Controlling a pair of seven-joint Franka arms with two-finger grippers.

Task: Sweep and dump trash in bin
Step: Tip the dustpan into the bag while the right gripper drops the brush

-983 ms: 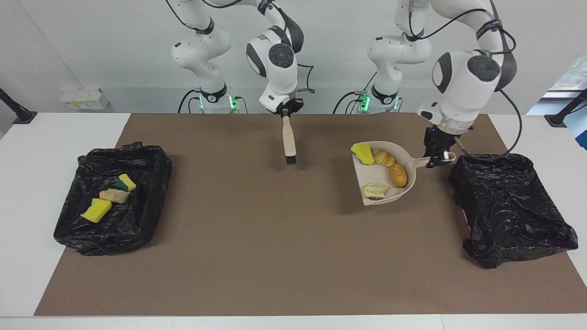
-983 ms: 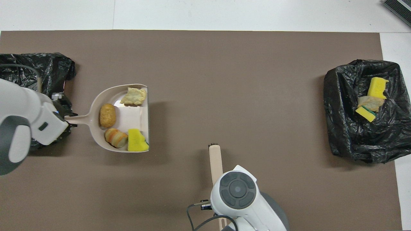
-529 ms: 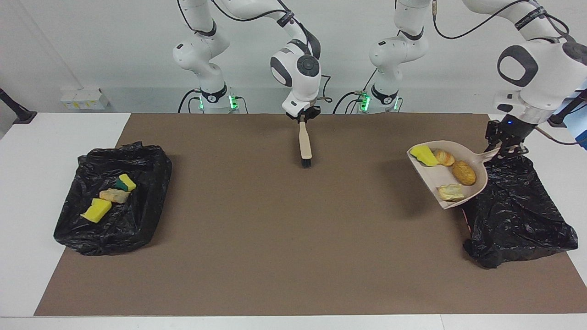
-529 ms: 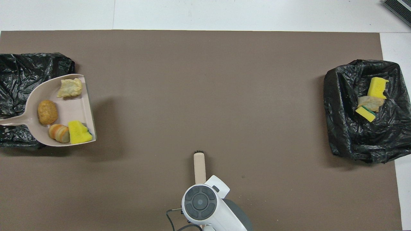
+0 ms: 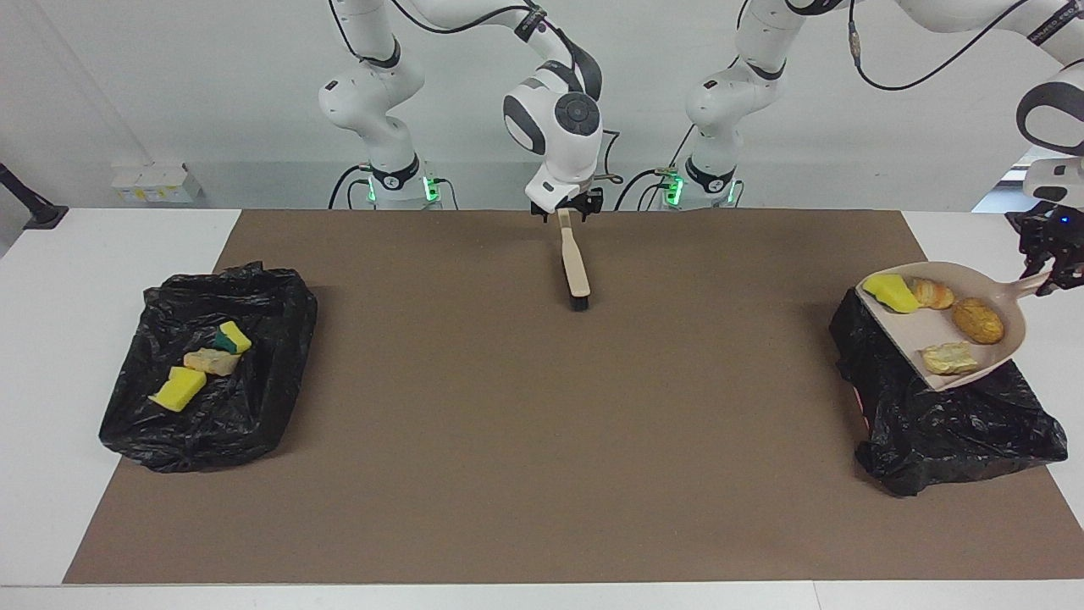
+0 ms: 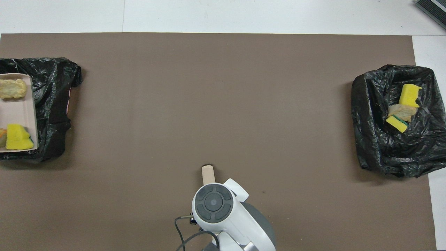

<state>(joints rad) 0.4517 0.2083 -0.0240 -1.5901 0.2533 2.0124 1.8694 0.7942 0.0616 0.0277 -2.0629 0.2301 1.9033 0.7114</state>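
Since a second ago my left gripper point(image 5: 1048, 275) has carried the dustpan point(image 5: 1008, 343) from mid-mat to over the bin point(image 5: 948, 415) at the left arm's end, its open lip past the bin's edge. Brown mat point(image 5: 508, 440) between both bins lies open. Second bin point(image 5: 212, 407) holds three trash bits point(image 5: 212, 362). Left fingers clamp the dustpan handle; four trash pieces point(image 5: 978, 320) sit in the pan. Right gripper point(image 5: 566, 209) is letting go of the brush point(image 5: 577, 267), bristles low over the mat.
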